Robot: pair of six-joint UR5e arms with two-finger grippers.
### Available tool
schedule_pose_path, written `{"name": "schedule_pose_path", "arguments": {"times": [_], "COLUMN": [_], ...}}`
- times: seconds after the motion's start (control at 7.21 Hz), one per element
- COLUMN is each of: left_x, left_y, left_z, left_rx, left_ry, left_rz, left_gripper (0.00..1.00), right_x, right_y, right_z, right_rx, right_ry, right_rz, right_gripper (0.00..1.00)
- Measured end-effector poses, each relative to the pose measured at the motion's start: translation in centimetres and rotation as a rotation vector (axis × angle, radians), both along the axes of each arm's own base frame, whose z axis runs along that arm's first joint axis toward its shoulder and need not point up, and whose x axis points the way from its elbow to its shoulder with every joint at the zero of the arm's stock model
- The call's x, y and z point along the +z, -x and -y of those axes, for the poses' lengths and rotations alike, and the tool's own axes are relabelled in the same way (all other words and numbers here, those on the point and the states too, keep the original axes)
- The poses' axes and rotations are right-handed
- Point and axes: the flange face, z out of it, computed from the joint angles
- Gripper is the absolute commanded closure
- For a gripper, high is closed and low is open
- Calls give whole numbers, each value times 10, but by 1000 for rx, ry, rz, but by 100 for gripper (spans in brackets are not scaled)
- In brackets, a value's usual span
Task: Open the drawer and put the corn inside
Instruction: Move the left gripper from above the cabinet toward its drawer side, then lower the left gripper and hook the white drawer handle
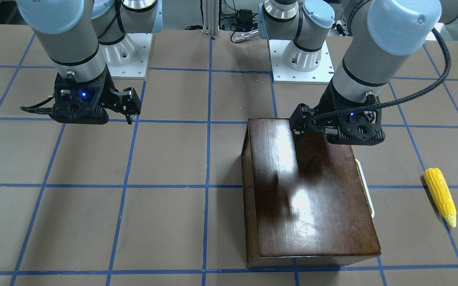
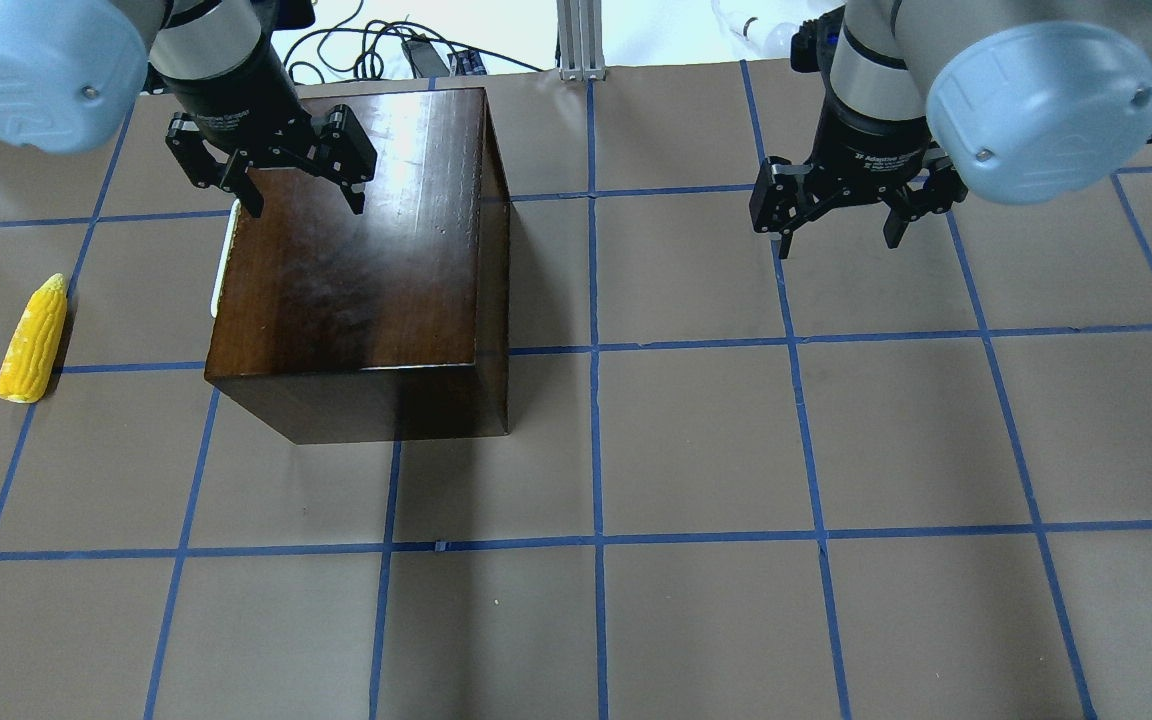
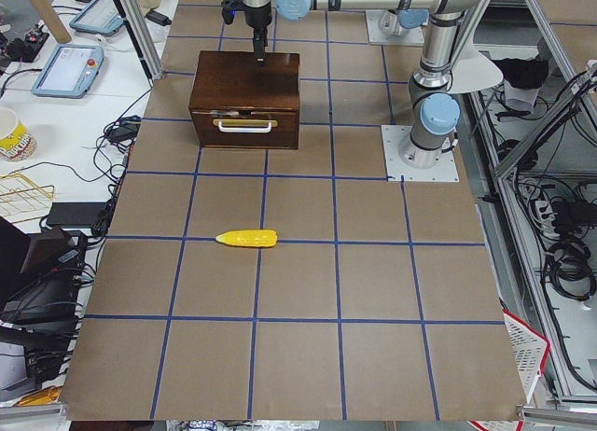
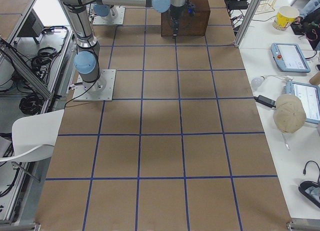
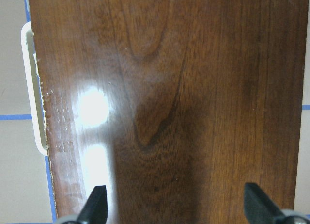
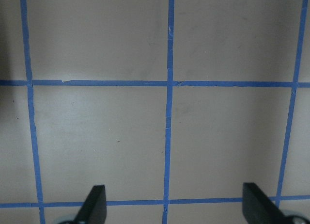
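Though near corn (image 2: 32, 340), drawer (image 3: 244, 132) inside box (image 2: 366, 230)

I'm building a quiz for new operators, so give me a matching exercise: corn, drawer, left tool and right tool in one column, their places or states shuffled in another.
1. corn
2. drawer
3. left tool
4. right tool

a. open, over the table, away from the box
b. shut, in the box
c. open, above the box top
d. lying on the table beside the box

Pairs: 1-d; 2-b; 3-c; 4-a
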Motion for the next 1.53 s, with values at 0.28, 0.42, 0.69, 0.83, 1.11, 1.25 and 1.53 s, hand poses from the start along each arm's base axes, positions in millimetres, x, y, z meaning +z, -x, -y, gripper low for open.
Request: {"name": "schedule_pose_path", "arguments": {"times": [0.28,0.42,0.69,0.83,1.11,1.25,1.53], "left_x": [2,2,2,3,8,13,26], "left_y": [-1,-1,-1,-2,-10,-29,-88], "left_z": [1,0,2,3,7,11,22], "left_rx": [2,3,3,4,18,52,146], "left_ry": [12,13,27,35,49,59,84], "left_rz": [2,4,4,4,3,-1,-29], "left_gripper": [0,0,0,0,0,0,0], "right_x": [0,0,0,0,0,0,0], "right_y": [0,0,0,0,0,0,0], "right_z": [0,0,0,0,0,0,0], "right_rx": [0,0,0,0,0,0,0], "right_ry": [0,0,0,0,0,-1,-1], "right_rz": [0,0,0,0,0,0,0], "right_gripper": [0,0,0,0,0,0,0]}}
